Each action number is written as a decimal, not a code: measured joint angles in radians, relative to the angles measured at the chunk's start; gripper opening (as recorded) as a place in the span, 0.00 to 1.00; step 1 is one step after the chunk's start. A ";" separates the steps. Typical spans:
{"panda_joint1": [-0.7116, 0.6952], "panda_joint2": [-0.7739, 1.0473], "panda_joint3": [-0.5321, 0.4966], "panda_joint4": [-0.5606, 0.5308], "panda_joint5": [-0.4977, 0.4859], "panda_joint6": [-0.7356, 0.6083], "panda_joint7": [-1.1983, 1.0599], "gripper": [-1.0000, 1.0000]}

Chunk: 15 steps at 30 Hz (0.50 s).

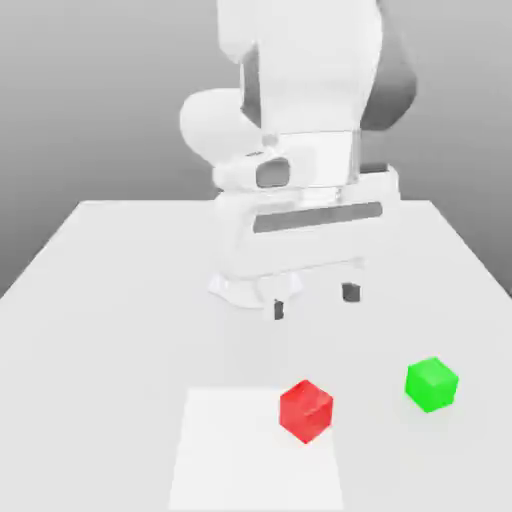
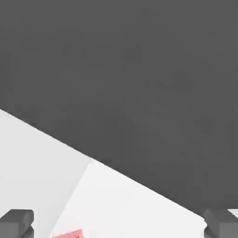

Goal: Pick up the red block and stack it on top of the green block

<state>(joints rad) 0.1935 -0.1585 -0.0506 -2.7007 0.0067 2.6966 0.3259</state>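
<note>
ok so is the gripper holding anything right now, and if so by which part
Nothing is held: the gripper is open with bare space between its fingertips, and the red block and green block both sit apart from it.

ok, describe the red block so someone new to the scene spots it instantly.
On the pale table, find the brighter white square toward the near edge. The red block sits at that square's border on the exterior view's right; the similar-sized cube farther right, off the square, is green.

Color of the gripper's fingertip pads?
The gripper's pads are black, clearest in the exterior view against the pale table.
</note>
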 joint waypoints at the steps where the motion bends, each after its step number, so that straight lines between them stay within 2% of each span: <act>1: 0.006 0.036 0.002 -0.023 0.000 0.022 -0.027 0.50; 4: 0.023 0.145 0.008 -0.080 -0.005 0.092 -0.092 0.50; 10: 0.015 0.362 0.025 -0.065 0.022 0.273 -0.129 0.50; 11: 0.011 0.389 0.030 -0.062 0.023 0.296 -0.129 0.00; 15: 0.010 0.389 0.030 -0.062 0.021 0.295 -0.127 0.00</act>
<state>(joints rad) 0.2038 0.2302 -0.0208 -2.7624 0.0280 2.9913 0.1987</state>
